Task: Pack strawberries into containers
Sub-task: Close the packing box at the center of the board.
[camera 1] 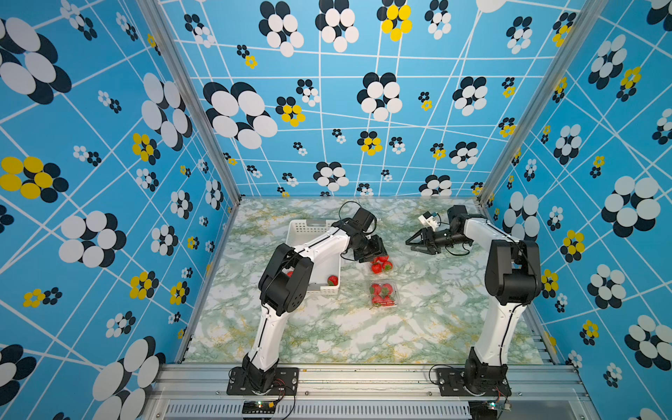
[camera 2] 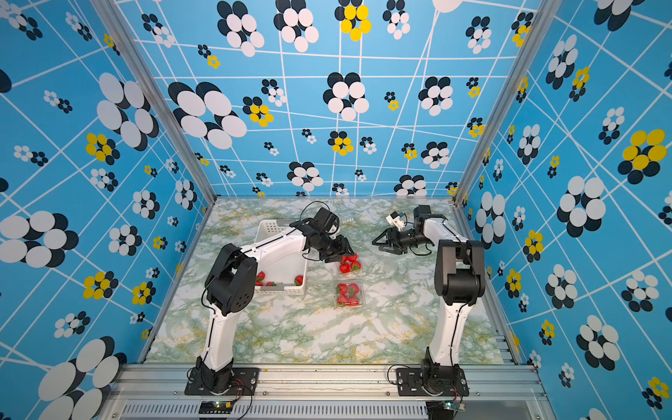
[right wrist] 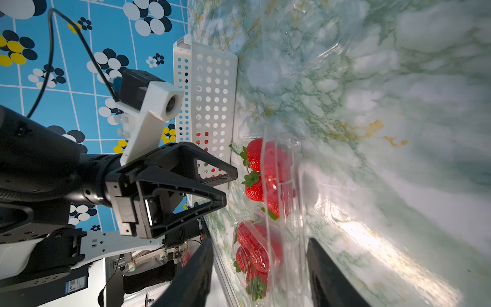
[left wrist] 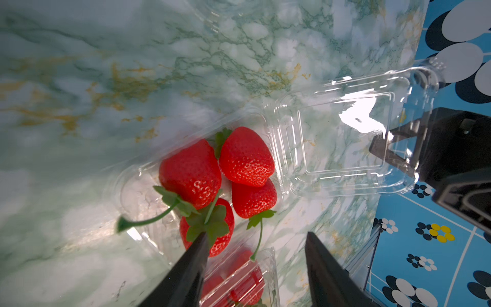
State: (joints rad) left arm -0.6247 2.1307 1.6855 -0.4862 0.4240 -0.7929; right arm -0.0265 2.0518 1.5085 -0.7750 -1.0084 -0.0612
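An open clear container [left wrist: 342,143] lies on the marble table, its lid raised, with several red strawberries [left wrist: 191,172] in its tray; in both top views these strawberries [camera 1: 381,265] [camera 2: 350,264] sit mid-table. My left gripper [left wrist: 255,239] [camera 1: 379,255] hovers open right over them, holding nothing; one fingertip overlaps a berry's green cap. A shut container [camera 1: 384,295] [right wrist: 255,260] full of strawberries lies nearer the front. My right gripper [camera 1: 411,246] [right wrist: 259,244] stands open and empty, to the right of the open container and close against its raised lid.
A white perforated basket [camera 1: 309,227] [right wrist: 210,101] stands left of the containers, partly under the left arm, with a few strawberries [camera 1: 332,280] in it. Another clear container [left wrist: 225,8] shows faintly farther back. Patterned walls close in three sides.
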